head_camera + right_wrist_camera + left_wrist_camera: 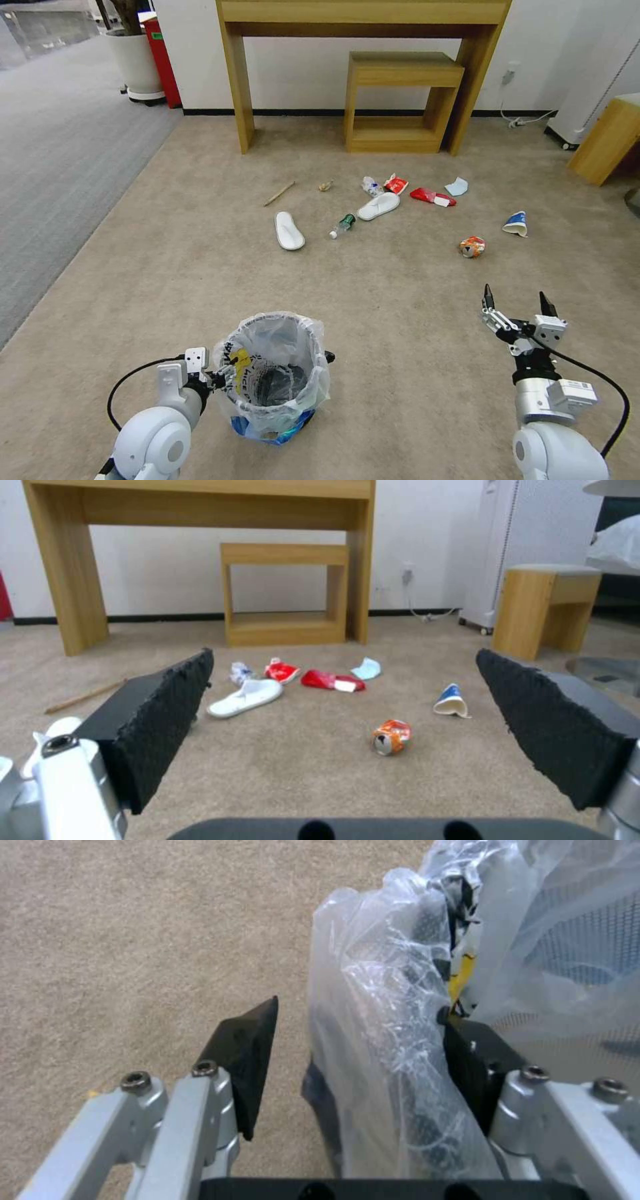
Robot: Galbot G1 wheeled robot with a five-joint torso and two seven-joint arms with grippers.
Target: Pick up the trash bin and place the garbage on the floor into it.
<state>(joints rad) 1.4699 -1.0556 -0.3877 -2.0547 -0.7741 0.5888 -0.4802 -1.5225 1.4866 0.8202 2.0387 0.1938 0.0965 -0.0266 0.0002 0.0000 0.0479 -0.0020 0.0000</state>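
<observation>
With the small black wire-mesh, plastic-lined trash bin [275, 377] on the carpet, its rim straddled but not yet clamped by the spread left gripper [212, 377], the scattered garbage [380, 205] lies uncollected beyond, the right gripper [517, 303] hovering agape.

Little text legible; bin liner [243, 363] has black print on a yellow patch ("NICE" can be made out); crushed can [391, 736] and red wrappers [331, 680] carry printing, unreadable; cup [451, 700] likewise.
</observation>
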